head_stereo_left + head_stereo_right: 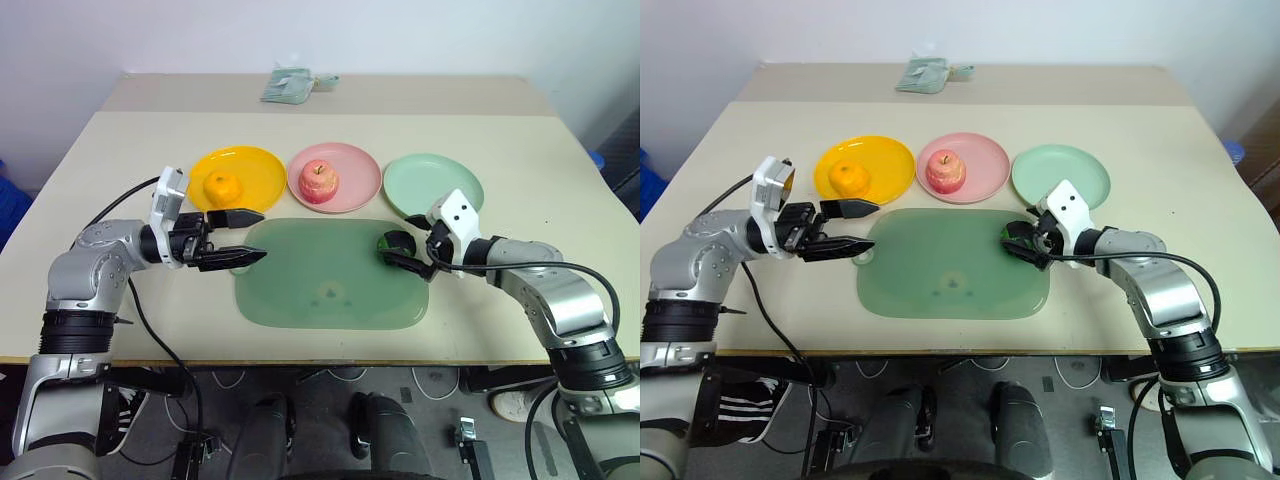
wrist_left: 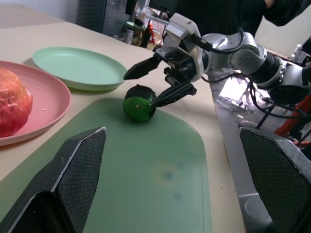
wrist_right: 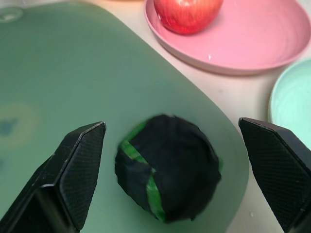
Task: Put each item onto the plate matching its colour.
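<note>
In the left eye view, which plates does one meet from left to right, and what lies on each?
Yellow plate with the mandarin → pink plate with the apple → mint green plate, nothing on it.

Large rounded green mat flat on beige table; crumpled greenish packet at the table's far edge.

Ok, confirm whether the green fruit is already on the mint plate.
No, the green fruit lies on the green mat, between the right gripper's open fingers, short of the mint plate.
</note>
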{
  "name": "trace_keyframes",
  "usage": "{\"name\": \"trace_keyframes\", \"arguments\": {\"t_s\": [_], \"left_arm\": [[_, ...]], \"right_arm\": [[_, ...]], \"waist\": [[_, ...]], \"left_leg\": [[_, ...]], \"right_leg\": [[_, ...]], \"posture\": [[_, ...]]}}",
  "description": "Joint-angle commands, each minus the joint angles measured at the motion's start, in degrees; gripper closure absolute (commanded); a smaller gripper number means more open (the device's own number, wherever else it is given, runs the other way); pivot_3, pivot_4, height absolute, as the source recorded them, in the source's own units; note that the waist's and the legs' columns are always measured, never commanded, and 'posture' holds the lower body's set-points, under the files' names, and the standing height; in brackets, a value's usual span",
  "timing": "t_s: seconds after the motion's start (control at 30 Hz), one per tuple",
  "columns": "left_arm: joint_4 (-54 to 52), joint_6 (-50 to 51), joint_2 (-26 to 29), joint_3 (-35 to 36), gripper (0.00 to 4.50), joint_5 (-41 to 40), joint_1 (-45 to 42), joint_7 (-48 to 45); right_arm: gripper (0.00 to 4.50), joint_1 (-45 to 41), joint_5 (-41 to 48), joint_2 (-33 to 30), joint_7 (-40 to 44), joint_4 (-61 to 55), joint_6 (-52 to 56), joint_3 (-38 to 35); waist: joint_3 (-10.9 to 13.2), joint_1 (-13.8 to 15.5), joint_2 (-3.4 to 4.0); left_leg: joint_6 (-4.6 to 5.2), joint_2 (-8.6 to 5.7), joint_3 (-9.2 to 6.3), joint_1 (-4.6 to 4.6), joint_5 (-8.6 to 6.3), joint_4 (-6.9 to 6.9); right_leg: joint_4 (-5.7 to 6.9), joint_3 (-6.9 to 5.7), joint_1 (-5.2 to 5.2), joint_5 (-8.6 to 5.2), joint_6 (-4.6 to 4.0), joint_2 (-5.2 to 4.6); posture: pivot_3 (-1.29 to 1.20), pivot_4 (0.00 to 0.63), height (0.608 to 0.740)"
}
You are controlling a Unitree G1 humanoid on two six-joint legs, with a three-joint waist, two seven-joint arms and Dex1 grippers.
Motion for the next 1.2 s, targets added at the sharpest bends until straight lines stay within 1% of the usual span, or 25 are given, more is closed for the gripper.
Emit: {"name": "trace_keyframes", "arguments": {"t_s": [0.03, 0.37, 0.47, 0.6, 0.83, 0.87, 0.9, 1.2], "left_arm": [[-3.3, -0.2, 0.9, 1.7, 0.03, -1.1, 0.3, 0.9], [-3.8, -1.3, 0.8, 1.8, 0.03, -0.9, 1.3, 1.4], [-4.4, -1.5, 0.5, 1.9, 0.0, -1.1, 1.2, 2.0], [-5.2, -0.8, 0.3, 1.9, 0.0, -1.5, 1.1, 2.6], [-5.7, -0.9, -0.1, 1.6, 0.0, -1.4, 0.6, 3.6], [-5.7, -1.0, -0.2, 1.6, 0.0, -1.4, 0.6, 3.6], [-5.6, -0.8, -0.2, 1.6, 0.0, -1.5, 0.6, 3.7], [-6.2, -0.3, -0.4, 1.9, 0.0, -1.9, 0.4, 4.8]], "right_arm": [[0.0, -1.3, -1.1, 0.4, 0.6, 0.3, -1.0, 0.0], [0.0, -0.7, -1.8, 1.1, 2.2, 1.3, 0.1, 0.5], [0.82, -0.6, -2.3, 1.0, 2.4, 1.2, -0.2, 0.6], [0.82, -0.9, -1.7, 1.2, 2.4, 0.9, 0.8, -0.6], [0.82, -0.5, -2.2, 1.0, 2.7, 1.0, 0.7, -0.2], [1.36, -0.5, -2.4, 1.0, 2.6, 1.1, 0.6, -0.3], [1.64, -0.5, -1.9, 1.2, 2.6, 0.9, 0.8, -0.7], [1.64, -1.9, -0.7, 1.3, 2.9, 0.2, 0.7, -2.3]], "waist": [[0.0, 0.0, 0.0], [0.0, -0.1, 0.0], [0.0, 0.0, 0.0], [0.0, -0.1, 0.0], [0.0, -0.1, 0.0], [0.0, -0.1, 0.0], [0.0, -0.1, 0.0], [0.0, -0.1, 0.0]], "left_leg": [[0.0, 0.0, 0.0, 0.0, 0.0, 0.0], [0.0, 0.0, 0.0, 0.01, 0.0, 0.0], [0.0, 0.0, -0.01, 0.0, 0.0, 0.0], [0.0, 0.0, 0.0, 0.01, 0.0, 0.0], [0.0, 0.0, 0.0, 0.01, 0.0, 0.0], [0.0, 0.0, 0.0, 0.01, 0.0, 0.0], [0.0, 0.0, 0.0, 0.01, 0.0, 0.0], [0.0, 0.0, 0.0, 0.01, 0.0, 0.0]], "right_leg": [[0.0, 0.0, 0.0, 0.0, 0.0, 0.0], [0.01, 0.0, 0.0, 0.01, 0.01, 0.0], [0.01, 0.0, 0.0, 0.01, 0.01, 0.0], [0.01, 0.0, 0.0, 0.01, 0.01, 0.0], [0.01, 0.0, 0.0, 0.01, 0.02, 0.0], [0.01, 0.0, 0.0, 0.01, 0.02, 0.0], [0.01, 0.0, 0.0, 0.01, 0.02, 0.0], [0.01, 0.0, 0.0, 0.01, 0.01, 0.0]], "posture": [[0.0, 0.15, 0.74], [0.0, 0.15, 0.74], [0.0, 0.15, 0.74], [0.0, 0.15, 0.74], [0.0, 0.15, 0.74], [0.0, 0.15, 0.74], [0.0, 0.15, 0.74], [0.0, 0.15, 0.74]]}}
